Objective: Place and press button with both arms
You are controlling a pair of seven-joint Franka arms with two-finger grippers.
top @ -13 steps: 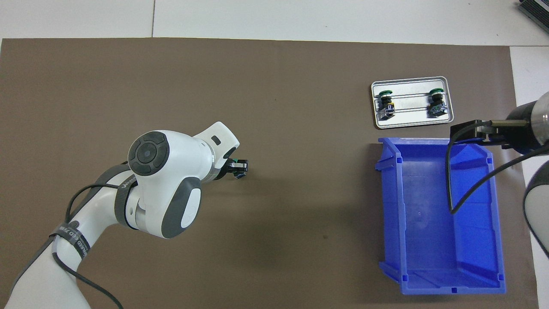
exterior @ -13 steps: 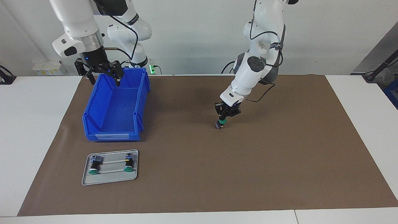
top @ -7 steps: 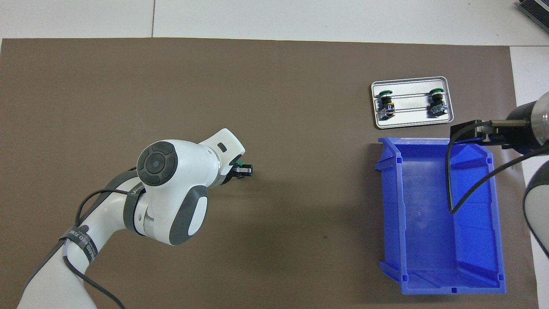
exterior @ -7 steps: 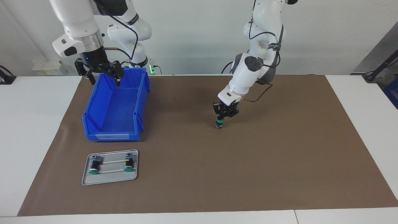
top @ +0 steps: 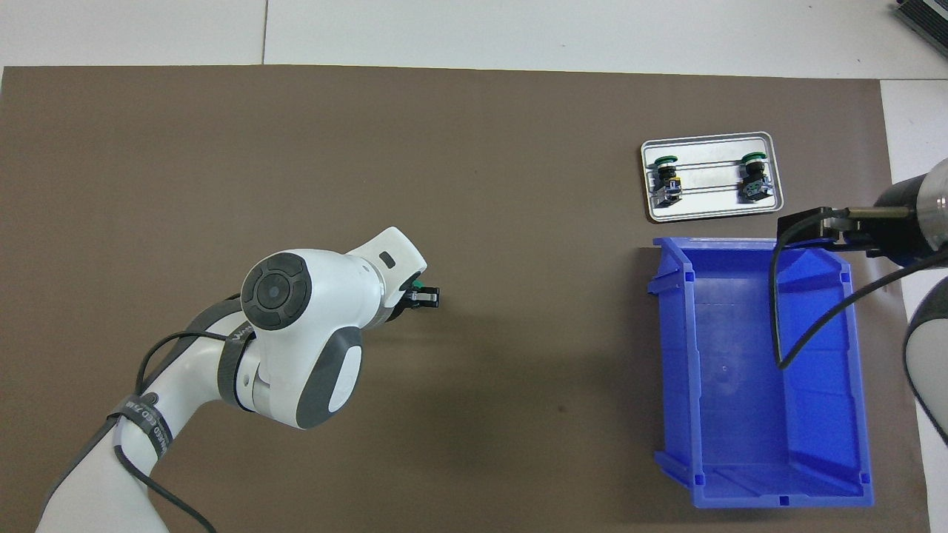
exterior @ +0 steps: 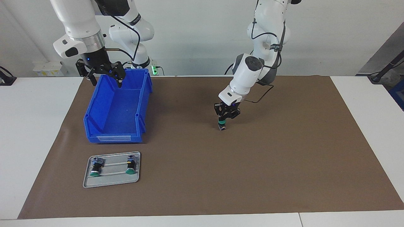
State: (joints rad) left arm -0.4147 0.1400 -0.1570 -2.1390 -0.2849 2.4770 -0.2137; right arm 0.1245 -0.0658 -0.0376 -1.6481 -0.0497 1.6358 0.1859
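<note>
Now: 3 green-capped black push buttons point(exterior: 222, 125) | 2 on ribbed metal tray point(exterior: 111, 181) | 1 clamped by left gripper point(exterior: 222, 121) | right gripper point(exterior: 104, 78) spread, empty, over blue plastic bin point(exterior: 115, 126)

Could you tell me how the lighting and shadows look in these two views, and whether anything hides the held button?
Facing view: even light, a soft shadow beside the blue bin, and the button in the shut left gripper stands clear against the brown mat. Overhead view: the left arm's shadow falls faintly on the mat, its wrist covers most of the button, and the open right gripper is partly cut off.
</note>
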